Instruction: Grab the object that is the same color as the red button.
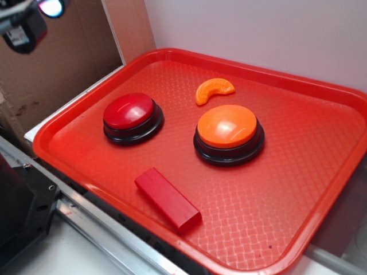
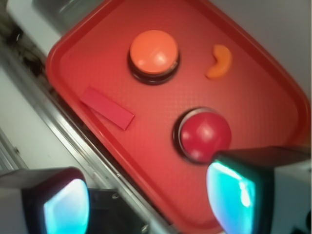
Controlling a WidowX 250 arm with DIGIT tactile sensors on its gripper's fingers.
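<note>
A solid red rectangular block lies flat near the front edge of the red tray; it also shows in the wrist view. The dark-red domed button on a black base sits at the tray's left; it also shows in the wrist view. My gripper is open and empty, high above the tray's edge, far from the block. In the exterior view only part of it shows at the top left corner.
An orange domed button on a black base sits mid-tray, with an orange crescent slice behind it. A cardboard wall stands at the left. A metal rail runs along the tray's front edge.
</note>
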